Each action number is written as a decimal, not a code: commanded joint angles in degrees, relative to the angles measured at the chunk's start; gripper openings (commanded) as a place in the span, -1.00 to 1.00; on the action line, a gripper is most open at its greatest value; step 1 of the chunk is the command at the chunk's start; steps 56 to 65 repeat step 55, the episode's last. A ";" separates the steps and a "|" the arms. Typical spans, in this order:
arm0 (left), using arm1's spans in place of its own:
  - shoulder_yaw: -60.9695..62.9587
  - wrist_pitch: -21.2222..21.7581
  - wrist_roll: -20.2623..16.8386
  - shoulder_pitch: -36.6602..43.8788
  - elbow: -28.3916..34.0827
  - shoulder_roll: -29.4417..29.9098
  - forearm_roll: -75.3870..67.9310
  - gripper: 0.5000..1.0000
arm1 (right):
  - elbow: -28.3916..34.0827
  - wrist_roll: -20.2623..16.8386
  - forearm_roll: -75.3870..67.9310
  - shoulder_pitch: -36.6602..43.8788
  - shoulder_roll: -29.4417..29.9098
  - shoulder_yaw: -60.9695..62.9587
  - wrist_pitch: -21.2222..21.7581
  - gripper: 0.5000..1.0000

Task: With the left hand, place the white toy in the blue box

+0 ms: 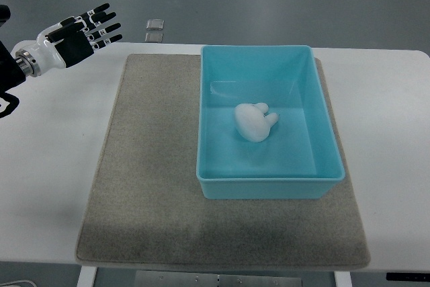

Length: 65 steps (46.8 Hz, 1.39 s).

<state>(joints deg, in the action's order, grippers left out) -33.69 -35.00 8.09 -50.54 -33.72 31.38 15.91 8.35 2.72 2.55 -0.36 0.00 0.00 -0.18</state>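
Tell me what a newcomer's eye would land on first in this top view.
First, the bright blue rectangular plastic box sitting on the right part of the grey felt mat, with the small white rabbit-shaped toy lying inside near its middle. Next, the robot's black-and-white left hand at the upper left, fingers spread and empty, well away from the box over the white table.

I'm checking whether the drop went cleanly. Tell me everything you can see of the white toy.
The white toy is a small, rounded, smooth-looking figure with two stubby ear-like lobes at its upper right. It lies on the floor of the blue box, near the middle, clear of all four walls. Nothing grips it; the left hand is far off at upper left, fingers spread.
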 commanded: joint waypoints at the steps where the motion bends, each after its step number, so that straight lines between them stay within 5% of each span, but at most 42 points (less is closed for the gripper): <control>1: -0.15 0.00 0.00 0.09 0.06 -0.09 -0.09 1.00 | 0.00 0.00 0.00 0.00 0.00 0.00 0.00 0.74; 65: -0.50 0.00 -0.27 0.97 -0.03 -1.32 -0.17 1.00 | 0.88 0.09 0.00 0.00 0.00 0.18 2.55 0.74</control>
